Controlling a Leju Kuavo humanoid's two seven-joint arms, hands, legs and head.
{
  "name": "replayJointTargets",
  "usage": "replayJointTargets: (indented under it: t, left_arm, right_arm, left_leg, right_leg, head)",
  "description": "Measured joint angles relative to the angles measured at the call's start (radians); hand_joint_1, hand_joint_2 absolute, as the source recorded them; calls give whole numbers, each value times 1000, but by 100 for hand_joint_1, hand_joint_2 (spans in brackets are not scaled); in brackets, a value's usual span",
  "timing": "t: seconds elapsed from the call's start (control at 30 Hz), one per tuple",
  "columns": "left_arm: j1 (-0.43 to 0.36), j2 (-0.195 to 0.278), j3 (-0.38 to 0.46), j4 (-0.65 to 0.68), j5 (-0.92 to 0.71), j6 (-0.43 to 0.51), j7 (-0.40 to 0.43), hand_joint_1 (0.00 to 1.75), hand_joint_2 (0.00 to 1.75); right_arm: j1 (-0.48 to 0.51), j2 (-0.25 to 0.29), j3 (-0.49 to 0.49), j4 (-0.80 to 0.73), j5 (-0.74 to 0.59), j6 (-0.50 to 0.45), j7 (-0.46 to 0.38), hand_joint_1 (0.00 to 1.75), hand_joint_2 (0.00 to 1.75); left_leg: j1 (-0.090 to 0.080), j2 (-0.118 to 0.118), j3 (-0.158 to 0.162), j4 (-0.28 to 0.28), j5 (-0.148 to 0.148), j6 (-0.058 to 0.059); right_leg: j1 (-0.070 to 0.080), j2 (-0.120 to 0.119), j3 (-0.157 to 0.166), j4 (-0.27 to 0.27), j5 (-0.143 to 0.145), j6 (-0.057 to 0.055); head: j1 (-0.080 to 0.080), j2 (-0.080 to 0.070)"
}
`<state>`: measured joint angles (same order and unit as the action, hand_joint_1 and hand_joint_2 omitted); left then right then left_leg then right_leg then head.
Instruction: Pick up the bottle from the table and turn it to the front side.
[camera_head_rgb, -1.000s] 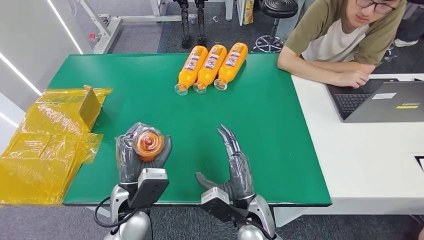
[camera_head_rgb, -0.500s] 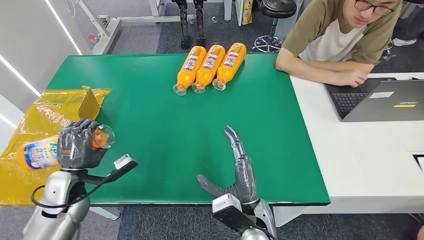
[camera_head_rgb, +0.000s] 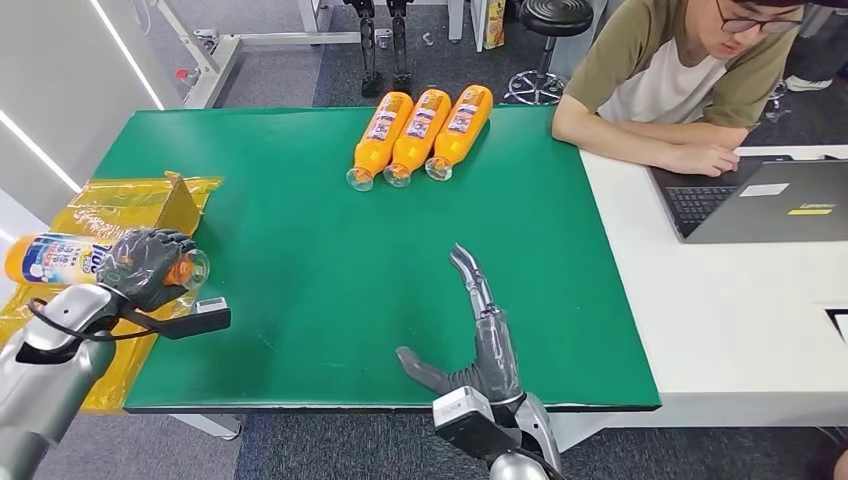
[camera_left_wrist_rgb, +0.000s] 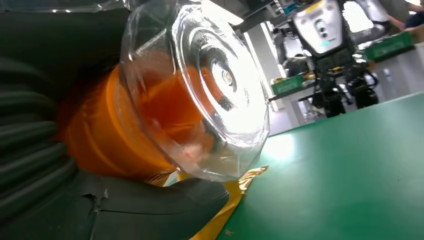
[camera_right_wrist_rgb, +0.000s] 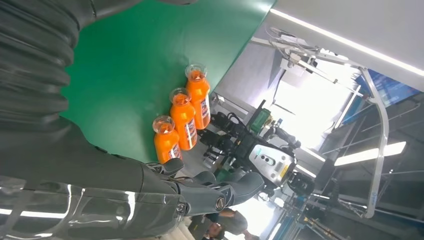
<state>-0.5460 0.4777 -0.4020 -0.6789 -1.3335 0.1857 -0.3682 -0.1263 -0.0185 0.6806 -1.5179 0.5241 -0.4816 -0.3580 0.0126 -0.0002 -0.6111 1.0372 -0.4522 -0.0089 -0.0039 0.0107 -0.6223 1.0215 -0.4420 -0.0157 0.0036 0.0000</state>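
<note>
My left hand (camera_head_rgb: 148, 265) grips an orange bottle (camera_head_rgb: 60, 258) near its clear cap, holding it sideways over the left table edge, white-and-blue label facing up. In the left wrist view the clear cap (camera_left_wrist_rgb: 210, 85) and orange neck fill the space beside my hand (camera_left_wrist_rgb: 60, 190). My right hand (camera_head_rgb: 480, 335) stands open near the front edge of the green table (camera_head_rgb: 330, 230), fingers straight and thumb out, holding nothing. Three more orange bottles (camera_head_rgb: 420, 132) lie side by side at the far edge; they appear again as the three bottles (camera_right_wrist_rgb: 182, 117) in the right wrist view beyond my right hand (camera_right_wrist_rgb: 100, 170).
Yellow plastic wrapping (camera_head_rgb: 100, 215) with a small cardboard piece covers the left table edge under my left arm. A person (camera_head_rgb: 690, 80) leans on the white desk (camera_head_rgb: 720, 320) at the right, beside a laptop (camera_head_rgb: 770, 200). A stool (camera_head_rgb: 555, 20) stands behind.
My left arm has swung the bottle from front centre out to the left, over the yellow wrapping, tipping it sideways. The right hand has barely moved.
</note>
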Motion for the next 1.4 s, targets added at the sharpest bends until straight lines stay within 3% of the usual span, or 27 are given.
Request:
replayJointTargets:
  t: [0.27, 0.47, 0.67, 0.73, 0.87, 1.13, 1.3, 1.4]
  left_arm:
    - [-96, -70, -114, 128, -15, 35, 31, 175, 175]
    - [-104, -142, -150, 188, -3, 45, 40, 175, 175]
    - [-89, -176, -154, 242, 15, 56, 57, 175, 175]
    - [-77, -182, -154, 255, 19, 56, 65, 162, 175]
    - [-54, -189, -154, 274, 26, 55, 94, 3, 175]
    - [-44, -206, -147, 299, 79, -17, 141, 0, 175]
    - [-60, -212, -113, 302, 164, -174, 65, 0, 175]
    - [-60, -216, -89, 302, 218, -211, 20, 0, 175]
  right_arm:
    - [-8, 0, 0, -4, 10, 28, 7, 0, 175]
    - [-24, 0, 0, -2, 18, 37, 7, 0, 175]
    - [-41, 0, 0, 6, 17, 46, 10, 0, 175]
    - [-44, 0, 0, 7, 17, 46, 12, 0, 175]
    - [-49, 0, 0, 11, 12, 46, 14, 0, 175]
    - [-58, 0, 2, 34, -13, 30, 7, 0, 175]
    - [-61, 0, 5, 40, -18, 26, 29, 0, 175]
    - [-61, 0, 8, 40, -16, 27, 35, 0, 175]
  left_leg:
    - [0, 0, 0, 0, 0, 0]
    - [0, 0, 0, 0, 0, 0]
    - [0, 0, 0, 0, 0, 0]
    - [0, 0, 0, 0, 0, 0]
    - [0, 0, 0, 0, 0, 0]
    - [0, 0, 0, 0, 0, 0]
    - [0, -1, 1, 0, 0, 0]
    - [0, -1, 1, 0, 0, 0]
  right_leg:
    - [-1, 0, 0, 0, 0, 0]
    - [-1, 1, 0, 0, 0, -1]
    - [-1, 1, 0, 0, 0, -1]
    - [-1, 1, 0, 0, 0, -1]
    - [-1, 0, 0, 0, 0, -1]
    - [-1, 0, 0, 0, 0, -1]
    - [-1, -1, 1, 1, 0, -1]
    - [-1, -1, 1, 1, 0, -1]
  head:
    - [0, 0]
    - [0, 0]
    - [0, 0]
    - [0, 0]
    - [0, 0]
    - [0, 0]
    - [0, 0]
    - [0, 0]
